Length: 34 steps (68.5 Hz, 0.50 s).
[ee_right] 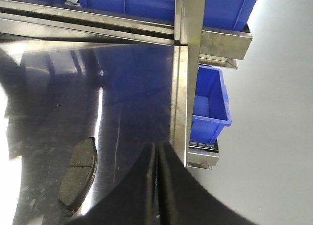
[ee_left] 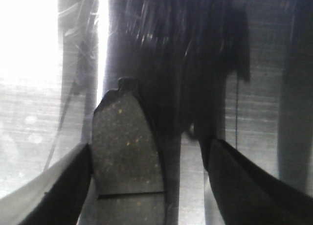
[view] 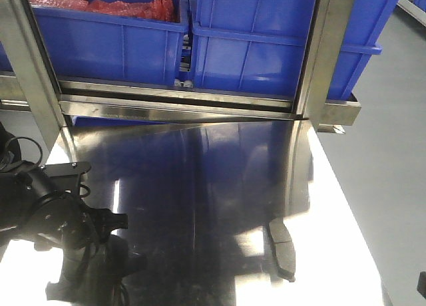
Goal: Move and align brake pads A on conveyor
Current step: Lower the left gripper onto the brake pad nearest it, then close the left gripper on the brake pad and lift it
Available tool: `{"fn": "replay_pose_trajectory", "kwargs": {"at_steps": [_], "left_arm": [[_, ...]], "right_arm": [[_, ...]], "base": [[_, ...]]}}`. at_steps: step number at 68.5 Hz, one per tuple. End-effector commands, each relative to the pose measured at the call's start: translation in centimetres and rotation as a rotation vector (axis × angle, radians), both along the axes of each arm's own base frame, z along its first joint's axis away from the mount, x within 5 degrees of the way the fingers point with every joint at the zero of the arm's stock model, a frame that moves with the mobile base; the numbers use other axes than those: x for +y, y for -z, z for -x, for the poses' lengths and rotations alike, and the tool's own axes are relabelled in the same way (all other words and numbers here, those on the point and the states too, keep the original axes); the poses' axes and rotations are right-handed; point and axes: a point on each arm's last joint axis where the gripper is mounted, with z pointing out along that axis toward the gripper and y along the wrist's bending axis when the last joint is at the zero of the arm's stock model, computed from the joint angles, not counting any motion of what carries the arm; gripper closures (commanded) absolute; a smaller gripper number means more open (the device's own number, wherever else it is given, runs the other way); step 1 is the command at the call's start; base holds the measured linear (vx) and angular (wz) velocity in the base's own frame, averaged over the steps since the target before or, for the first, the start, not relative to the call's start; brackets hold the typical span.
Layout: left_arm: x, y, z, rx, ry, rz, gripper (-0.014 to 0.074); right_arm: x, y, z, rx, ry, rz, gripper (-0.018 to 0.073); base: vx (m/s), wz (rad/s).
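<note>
Little looks done: the left gripper [ee_left: 149, 156] stands apart around one brake pad [ee_left: 124, 146] lying on the table [view: 200, 186], nearer one finger, while the right gripper [ee_right: 157, 151], pressed together and empty, has a second brake pad [ee_right: 78, 173] on its left, and no conveyor is in view.

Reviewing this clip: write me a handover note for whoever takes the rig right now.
Left gripper: open, fingers either side of a brake pad lying flat on the steel table, not gripped.
Right gripper: shut, empty; a second pad lies on the table nearby.
Done: no pad seen on the conveyor, which is out of view.
Left: grasp, move, align pads.
</note>
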Motion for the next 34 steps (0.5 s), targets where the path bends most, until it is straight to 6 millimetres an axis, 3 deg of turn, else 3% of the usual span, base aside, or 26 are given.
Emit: {"fn": "replay_pose_trajectory", "kwargs": {"at_steps": [1, 34], "left_arm": [[-0.24, -0.78, -0.29, -0.032, -0.002, 0.019, 0.0128], [0.24, -0.69, 0.27, 0.029, -0.020, -0.029, 0.0141]], "right_arm": [[0.00, -1.42, -0.34, -0.089, -0.001, 0.003, 0.0569], [0.00, -1.43, -0.34, -0.090, -0.001, 0.003, 0.0569]], "base": [[0.00, 0.00], [0.00, 0.00]]}}
